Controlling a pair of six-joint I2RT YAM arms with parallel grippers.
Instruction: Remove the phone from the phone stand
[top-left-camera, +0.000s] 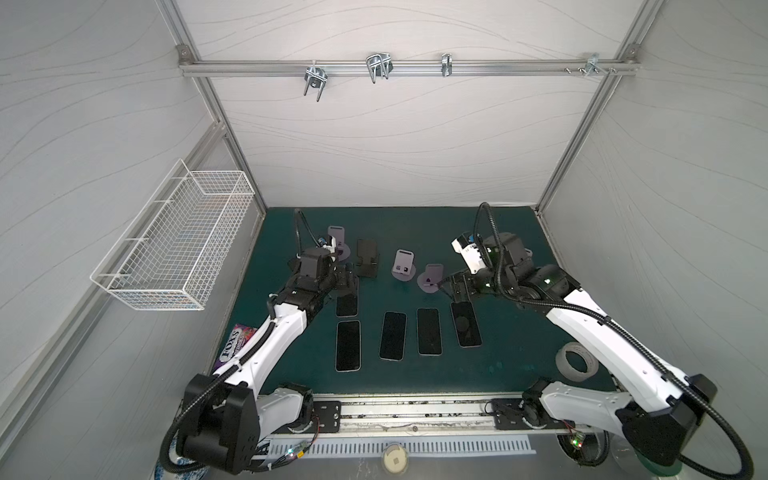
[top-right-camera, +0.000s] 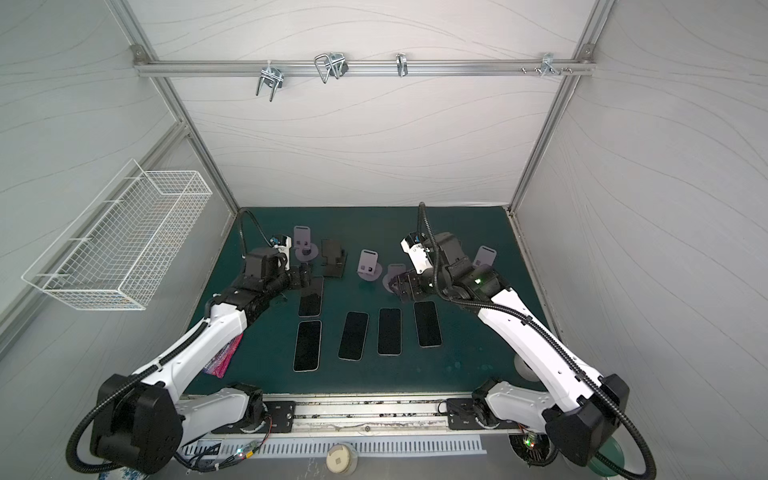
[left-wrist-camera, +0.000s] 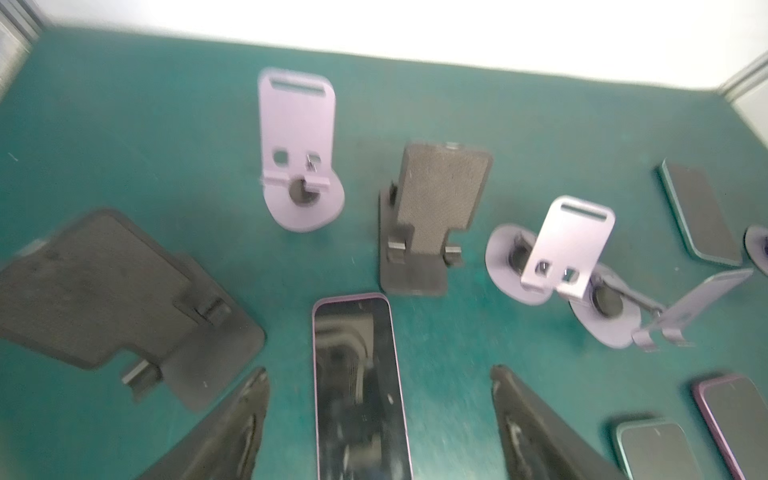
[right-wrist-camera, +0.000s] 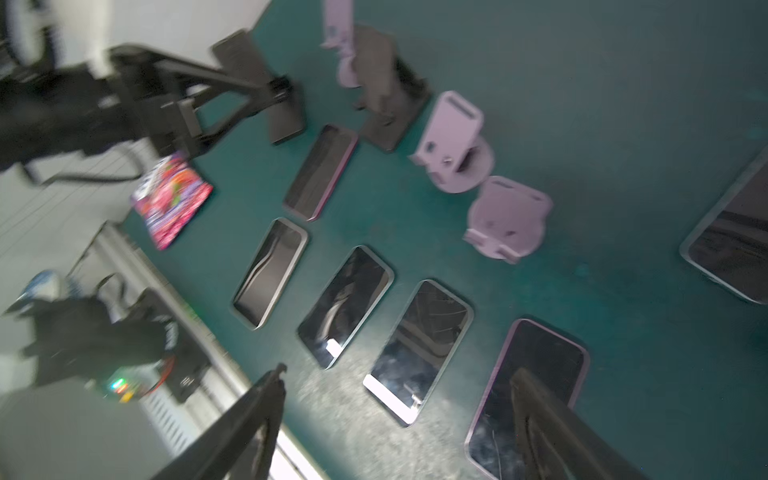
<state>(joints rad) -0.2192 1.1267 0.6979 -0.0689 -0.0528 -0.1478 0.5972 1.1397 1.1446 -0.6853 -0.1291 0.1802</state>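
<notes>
**Six phones in view, one half out of frame**

Both wrist views are smeared. The left gripper (left-wrist-camera: 379, 374) hangs with jaws apart on either side of a pink-rimmed phone (left-wrist-camera: 357, 399), which lies flat on the mat (top-left-camera: 415, 224) at six o'clock. The right gripper (right-wrist-camera: 399, 372) also gapes, one finger (right-wrist-camera: 548, 424) covering part of a purple-rimmed phone (right-wrist-camera: 536, 357) at five o'clock. A sixth phone (right-wrist-camera: 735, 249) is cut off at the frame edge, and the right arm (top-right-camera: 519, 328) hides it in both top views; flat or propped, I cannot tell. A lilac stand (top-right-camera: 484, 257) peeks out behind that arm.
</notes>
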